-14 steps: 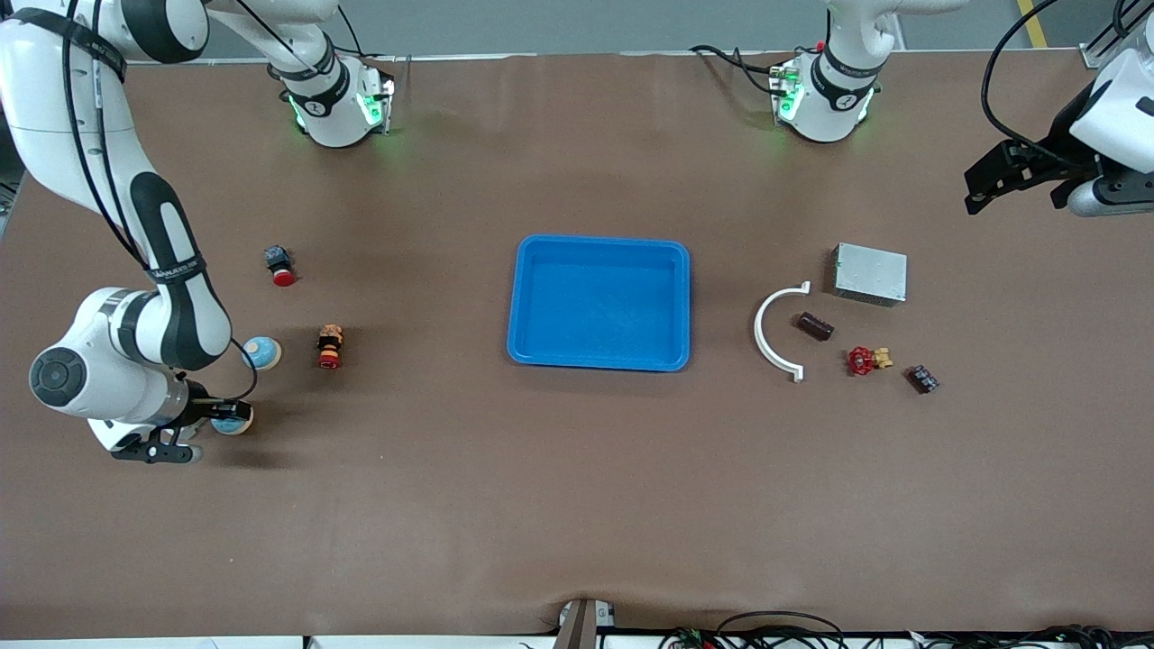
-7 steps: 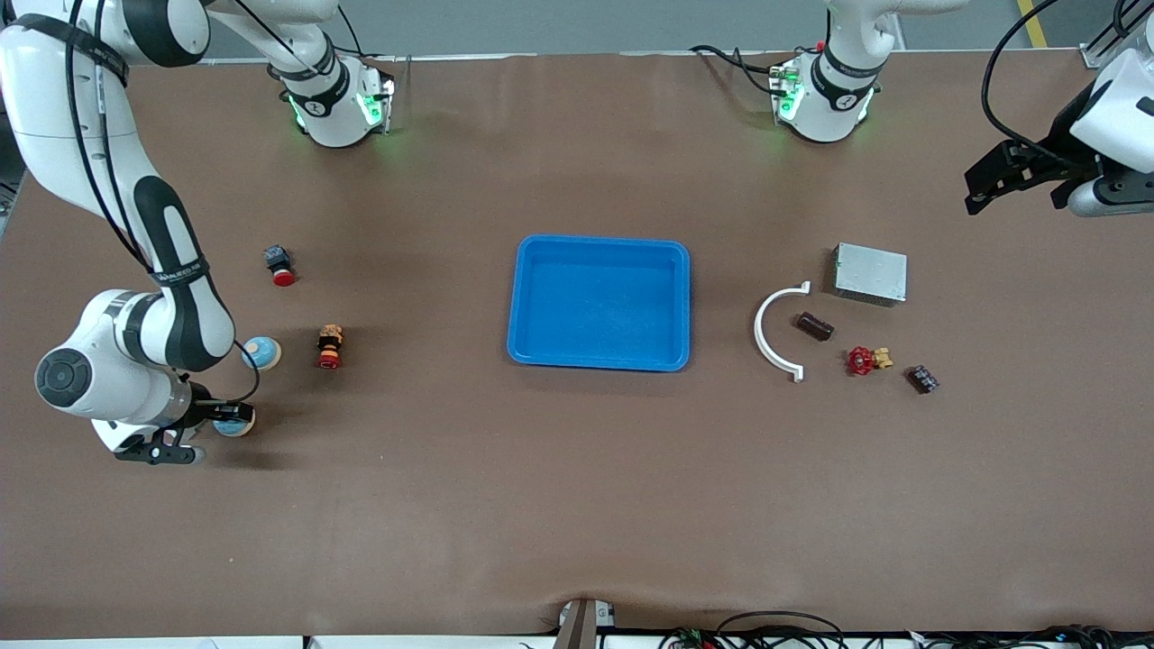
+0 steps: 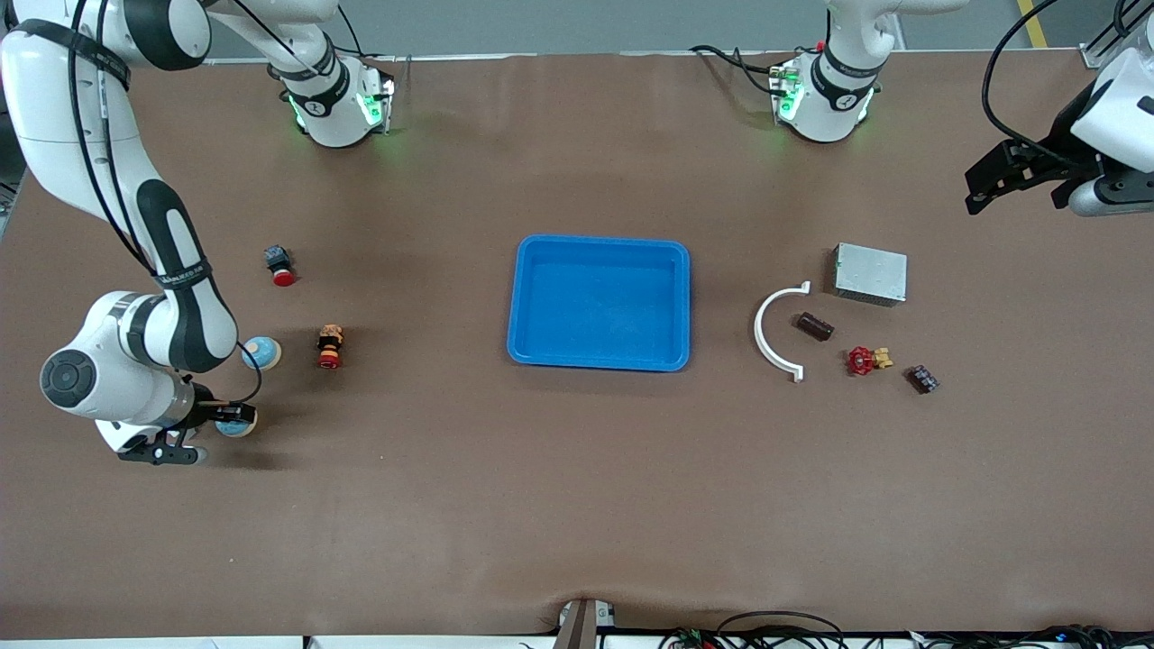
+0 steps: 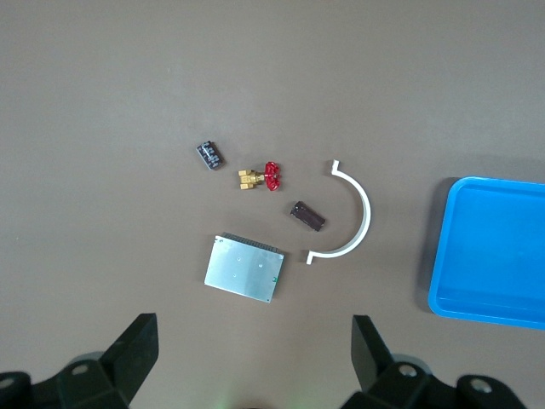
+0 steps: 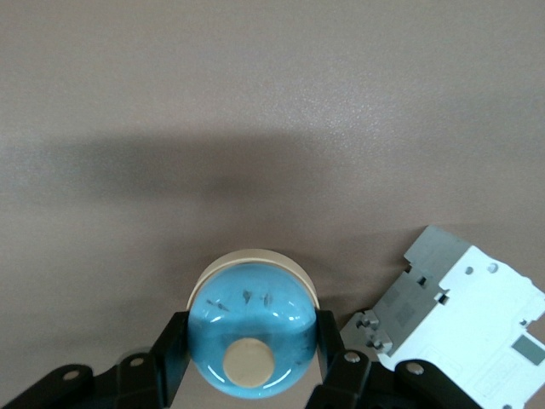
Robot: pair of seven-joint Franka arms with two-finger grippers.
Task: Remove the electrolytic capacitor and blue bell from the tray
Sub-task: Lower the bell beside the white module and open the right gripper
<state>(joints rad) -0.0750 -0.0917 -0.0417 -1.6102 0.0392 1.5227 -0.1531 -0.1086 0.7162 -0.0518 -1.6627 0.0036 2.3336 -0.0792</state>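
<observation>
Counter: brown matte sheet, slightly rippled along the edge nearest the front camera.

Blue tray: rectangular plastic, rounded corners, raised rim, mid-counter between the two clusters of parts.

Metal box: flat, silvery, toward the left arm's end. White half-ring: thin plastic arc lying flat between the tray and the capacitor, open side toward the capacitor.

Right gripper: low over the counter at the right arm's end, clenched on the bell. In the right wrist view the bell is a glossy blue dome on a cream base with a cream button on top; a black pad presses each flank. A white breaker-like block lies just beside it. A second blue dome sits farther from the camera, near the arm's wrist.

Left gripper: waiting high over the left arm's end of the counter, fingers spread wide, nothing between them.

Capacitor: small dark-brown cylinder on its side, inside the arc's curve; long axis runs diagonally, the end nearer the metal box farther from the camera.

Red-handled brass valve and dark terminal block lie just nearer the camera than the capacitor. Two red-capped pushbuttons, possibly, sit between the bell and the tray.
</observation>
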